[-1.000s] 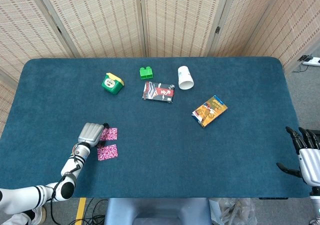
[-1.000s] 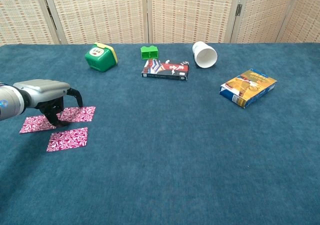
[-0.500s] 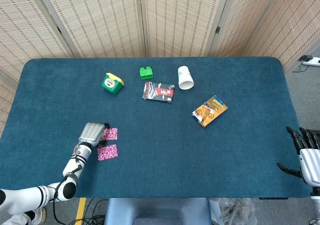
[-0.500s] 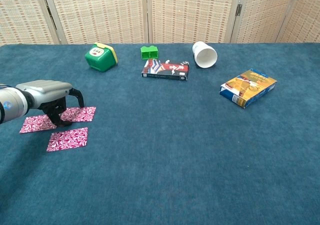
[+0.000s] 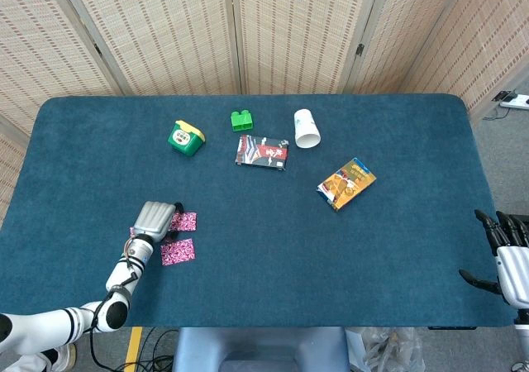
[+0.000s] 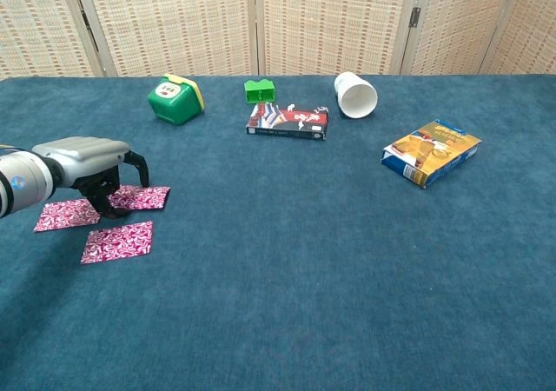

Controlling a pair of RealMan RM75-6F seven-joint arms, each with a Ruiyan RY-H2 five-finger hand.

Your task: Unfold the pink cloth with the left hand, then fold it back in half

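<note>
The pink patterned cloth [image 6: 143, 198] lies at the near left of the blue table, and a second pink patch [image 6: 117, 241] lies flat just in front of it. My left hand [image 6: 91, 169] arches over the far patch with its fingers curled down, and the fingertips pinch the fabric near its middle. From the head view the left hand [image 5: 153, 221] covers the left part of the cloth [image 5: 186, 221], while the near patch [image 5: 178, 251] is uncovered. My right hand [image 5: 504, 256] hangs off the table's near right corner with its fingers spread, holding nothing.
Along the far side stand a green container [image 6: 176, 98], a green brick [image 6: 259, 90], a dark flat packet [image 6: 288, 121] and a white cup [image 6: 357, 94] on its side. An orange box [image 6: 431, 152] lies to the right. The blue table [image 5: 331, 248] fills only part of both views.
My left hand has shifted slightly to the right, and the far patch's right edge has crept right with it. The right hand has stayed put.
</note>
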